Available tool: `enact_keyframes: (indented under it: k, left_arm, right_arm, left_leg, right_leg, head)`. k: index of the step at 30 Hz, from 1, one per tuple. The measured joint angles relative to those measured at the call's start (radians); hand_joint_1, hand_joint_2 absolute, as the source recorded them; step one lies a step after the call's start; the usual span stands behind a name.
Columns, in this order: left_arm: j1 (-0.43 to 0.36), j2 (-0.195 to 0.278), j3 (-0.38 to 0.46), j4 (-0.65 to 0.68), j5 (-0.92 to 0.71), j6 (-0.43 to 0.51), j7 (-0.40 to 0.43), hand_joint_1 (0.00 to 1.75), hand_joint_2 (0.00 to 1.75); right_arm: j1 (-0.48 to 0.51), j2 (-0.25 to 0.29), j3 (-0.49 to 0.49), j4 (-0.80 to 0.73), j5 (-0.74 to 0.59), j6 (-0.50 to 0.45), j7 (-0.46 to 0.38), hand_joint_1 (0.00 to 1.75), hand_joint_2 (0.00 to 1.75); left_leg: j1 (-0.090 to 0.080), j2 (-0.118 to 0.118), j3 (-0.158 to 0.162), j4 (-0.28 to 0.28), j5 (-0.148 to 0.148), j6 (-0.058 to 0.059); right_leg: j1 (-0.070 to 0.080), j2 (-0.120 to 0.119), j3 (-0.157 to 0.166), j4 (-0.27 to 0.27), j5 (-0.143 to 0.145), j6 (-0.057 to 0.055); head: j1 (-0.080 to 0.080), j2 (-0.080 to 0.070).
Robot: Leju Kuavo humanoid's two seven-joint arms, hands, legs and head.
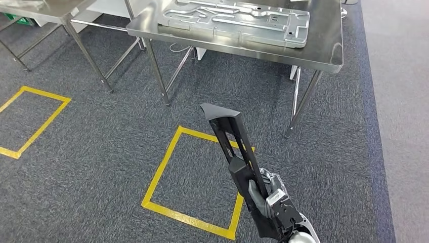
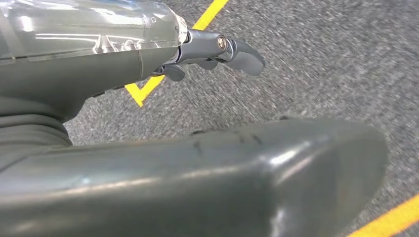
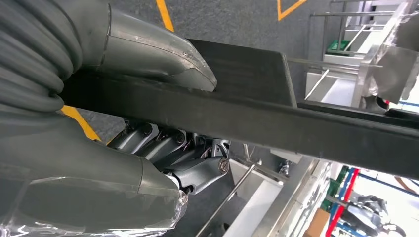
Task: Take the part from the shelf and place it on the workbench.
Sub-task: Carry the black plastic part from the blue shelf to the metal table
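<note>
My right hand grips a long black plastic part near its lower end, holding it upright and tilted over the grey carpet. In the right wrist view the thumb presses on the black part and the fingers wrap under it. The steel workbench stands ahead, beyond the part's top end. My left hand hangs over the carpet with nothing in it, fingers loosely apart.
A large stamped metal panel lies on the workbench. A second steel table stands at the far left. Yellow tape squares mark the carpet below the part and at the left. Slanted table legs stand close ahead.
</note>
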Motion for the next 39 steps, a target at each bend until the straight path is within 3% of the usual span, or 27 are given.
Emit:
enact_keyframes:
  k: [1,4,5,6,8,10,12,15,17,19,20,21,24,25,26,30,32,34,35,36,37,39]
  left_arm:
    - [0.000,0.000,0.000,0.000,0.000,0.000,0.000,0.00,0.00]
    - [0.001,0.000,0.001,0.000,0.001,-0.001,0.001,0.00,0.00]
    - [0.002,0.000,0.002,0.000,0.002,-0.001,0.001,0.00,0.00]
    - [0.003,0.000,0.002,0.000,0.003,-0.002,0.002,0.00,0.00]
    - [0.006,0.000,0.003,0.000,0.003,-0.003,0.003,0.00,0.00]
    - [0.007,0.001,0.005,0.000,0.003,-0.003,0.003,0.00,0.00]
    - [0.008,0.001,0.007,0.000,0.004,-0.003,0.004,0.00,0.00]
    - [0.010,-0.002,0.008,0.000,0.005,-0.003,0.004,0.00,0.00]
    - [0.009,-0.003,0.008,0.000,0.006,-0.003,0.004,0.00,0.00]
    - [0.006,-0.003,0.008,0.000,0.006,-0.003,0.003,0.00,0.00]
    - [0.006,-0.004,0.008,0.000,0.006,-0.003,0.003,0.00,0.00]
    - [0.006,-0.004,0.008,0.000,0.006,-0.003,0.004,0.00,0.00]
    - [0.008,-0.005,0.009,0.000,0.006,-0.003,0.005,0.00,0.00]
    - [0.007,-0.006,0.009,0.000,0.005,-0.004,0.005,0.00,0.00]
    - [0.006,-0.006,0.009,0.000,0.004,-0.004,0.006,0.00,0.00]
    - [0.003,-0.005,0.009,0.000,-0.011,-0.018,0.010,0.00,0.00]
    - [0.001,-0.003,0.008,0.000,-0.022,-0.028,0.012,0.00,0.00]
    - [0.000,-0.001,0.005,0.000,-0.033,-0.039,0.012,0.00,0.00]
    - [0.001,0.000,0.003,0.000,-0.038,-0.045,0.013,0.00,0.00]
    - [0.002,0.002,0.001,0.000,-0.044,-0.051,0.014,0.00,0.00]
    - [0.003,0.004,-0.001,0.000,-0.049,-0.057,0.016,0.00,0.00]
    - [0.004,0.008,-0.003,0.000,-0.057,-0.067,0.020,0.00,0.00]
  right_arm:
    - [-0.001,0.001,0.001,0.002,0.003,-0.002,0.000,1.75,1.75]
    - [-0.002,0.002,0.004,0.008,0.039,-0.024,0.006,1.75,1.75]
    - [0.000,0.002,0.005,0.010,0.054,-0.033,0.011,1.75,1.75]
    - [0.002,0.002,0.005,0.012,0.064,-0.040,0.015,1.75,1.75]
    - [0.004,0.004,0.006,0.013,0.068,-0.044,0.020,1.75,1.75]
    - [0.006,0.008,0.006,0.012,0.064,-0.041,0.021,1.75,1.75]
    - [0.009,0.010,0.006,0.011,0.064,-0.040,0.020,1.75,1.75]
    - [0.015,0.011,0.006,0.007,0.065,-0.040,0.019,1.75,1.75]
    - [0.014,0.012,0.006,0.005,0.065,-0.041,0.018,1.75,1.75]
    - [0.017,0.012,0.006,0.004,0.065,-0.041,0.018,1.75,1.75]
    - [0.020,0.011,0.006,0.004,0.065,-0.041,0.018,1.75,1.75]
    - [0.022,0.011,0.006,0.005,0.065,-0.041,0.018,1.75,1.75]
    - [0.024,0.011,0.006,0.005,0.069,-0.043,0.017,1.75,1.75]
    - [0.023,0.010,0.006,0.005,0.074,-0.047,0.016,1.75,1.75]
    - [0.021,0.009,0.006,0.004,0.084,-0.052,0.014,1.75,1.75]
    - [-0.025,0.004,0.006,-0.011,0.123,-0.071,0.023,1.75,1.75]
    - [-0.092,-0.001,0.005,-0.019,0.115,-0.059,0.051,1.75,1.75]
    - [-0.176,-0.008,0.000,-0.020,0.099,-0.040,0.093,1.75,1.75]
    - [-0.220,-0.012,-0.004,-0.017,0.091,-0.031,0.115,1.75,1.75]
    - [-0.265,-0.017,-0.010,-0.013,0.085,-0.022,0.137,1.75,1.75]
    - [-0.312,-0.022,-0.016,-0.006,0.079,-0.012,0.159,1.75,1.75]
    - [-0.410,-0.033,-0.028,0.010,0.067,0.009,0.197,1.75,1.75]
  left_leg:
    - [0.001,0.004,-0.027,0.049,-0.011,-0.003]
    - [0.000,0.011,-0.146,0.223,-0.069,-0.008]
    - [0.000,0.011,-0.172,0.243,-0.073,-0.005]
    - [-0.001,0.011,-0.183,0.229,-0.058,0.000]
    - [-0.008,0.013,-0.161,0.116,0.030,0.019]
    - [-0.020,0.016,-0.134,0.019,0.085,0.038]
    - [-0.028,0.017,-0.124,-0.011,0.086,0.049]
    - [-0.021,0.013,-0.082,-0.044,0.092,0.059]
    - [-0.016,0.012,-0.058,-0.057,0.087,0.065]
    - [-0.016,0.008,-0.047,-0.058,0.075,0.067]
    - [-0.016,0.006,-0.040,-0.057,0.067,0.067]
    - [-0.016,0.004,-0.030,-0.057,0.059,0.065]
    - [-0.015,0.001,0.006,-0.054,0.030,0.055]
    - [-0.015,0.000,0.012,-0.052,0.022,0.049]
    - [-0.016,0.000,0.014,-0.051,0.015,0.044]
    - [-0.016,0.002,0.008,-0.020,0.004,0.022]
    - [-0.012,0.007,-0.046,0.077,-0.018,0.012]
    - [-0.006,0.010,-0.134,0.206,-0.063,0.001]
    - [-0.003,0.010,-0.169,0.245,-0.077,-0.002]
    - [-0.001,0.011,-0.188,0.250,-0.074,-0.004]
    - [0.000,0.012,-0.189,0.218,-0.048,-0.003]
    - [0.001,0.017,-0.161,0.087,0.052,0.002]
  right_leg:
    - [0.000,-0.002,0.009,-0.002,-0.005,-0.006]
    - [0.006,-0.011,0.035,-0.003,-0.028,-0.015]
    - [0.009,-0.013,0.046,-0.003,-0.037,-0.016]
    - [0.012,-0.015,0.058,-0.003,-0.046,-0.016]
    - [0.017,-0.018,0.084,-0.005,-0.065,-0.016]
    - [0.020,-0.021,0.100,-0.007,-0.081,-0.010]
    - [0.020,-0.022,0.110,-0.008,-0.083,0.002]
    - [0.021,-0.019,0.113,0.025,-0.078,0.018]
    - [0.017,-0.012,0.064,0.114,-0.109,0.024]
    - [0.014,-0.009,-0.016,0.216,-0.157,0.033]
    - [0.011,-0.008,-0.045,0.239,-0.167,0.037]
    - [0.010,-0.008,-0.059,0.231,-0.155,0.040]
    - [0.007,-0.007,-0.032,0.071,-0.023,0.040]
    - [0.010,-0.007,-0.022,0.028,0.002,0.034]
    - [0.013,-0.007,-0.019,0.005,0.016,0.027]
    - [0.010,-0.004,-0.006,-0.009,0.015,-0.002]
    - [0.005,-0.002,0.006,-0.015,0.011,-0.010]
    - [0.003,0.000,0.014,-0.015,0.002,-0.012]
    - [0.003,0.001,0.021,-0.015,-0.004,-0.011]
    - [0.002,0.001,0.029,-0.015,-0.010,-0.009]
    - [0.001,0.001,0.038,-0.015,-0.016,-0.007]
    - [0.000,0.000,0.056,-0.015,-0.030,0.001]
  head:
    - [0.000,0.000]
    - [0.000,0.000]
    - [0.000,0.000]
    - [0.000,0.000]
    - [0.000,0.000]
    - [0.000,0.000]
    - [0.000,0.000]
    - [0.000,0.000]
    - [0.000,0.000]
    - [0.000,0.000]
    - [-0.001,0.000]
    - [-0.001,0.000]
    - [-0.001,0.000]
    - [0.000,0.000]
    - [0.000,0.000]
    - [0.000,0.000]
    - [0.000,0.000]
    - [0.000,0.000]
    - [0.000,0.000]
    - [0.000,0.000]
    - [0.000,0.000]
    - [0.000,0.000]
